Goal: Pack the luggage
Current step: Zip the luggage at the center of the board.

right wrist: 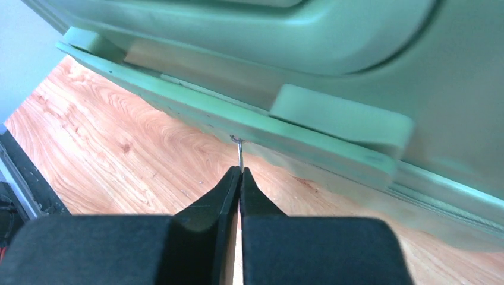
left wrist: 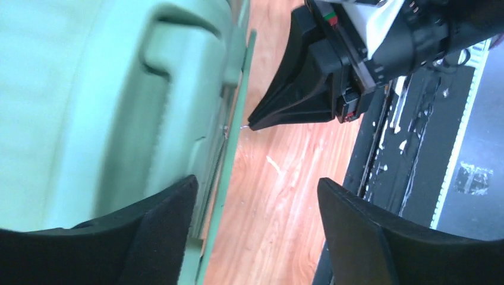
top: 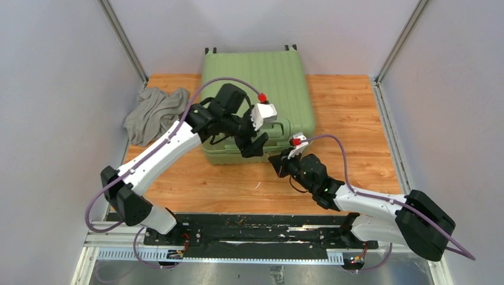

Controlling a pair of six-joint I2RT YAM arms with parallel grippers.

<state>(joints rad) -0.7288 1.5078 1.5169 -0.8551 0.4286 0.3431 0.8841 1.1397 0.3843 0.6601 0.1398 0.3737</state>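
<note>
The luggage [top: 255,77] lies closed and flat on the wooden desk [top: 350,119], at the far middle, its ribbed shell up and its wheels toward the back wall. A crumpled grey cloth [top: 154,113] sits on the desk just beside its left side.

The left arm reaches over the near part of the luggage. The left claw [left wrist: 254,196] stands wide at the near edge: one finger [left wrist: 160,225] is over the green luggage and the other finger [left wrist: 368,231] is out over the bare wood.

The right claw [right wrist: 240,175] is lower at the same near edge, just right of the left one. Its tips are pressed together on a thin metal pull [right wrist: 239,151] that hooks into the seam of the luggage, well above the wood
</note>
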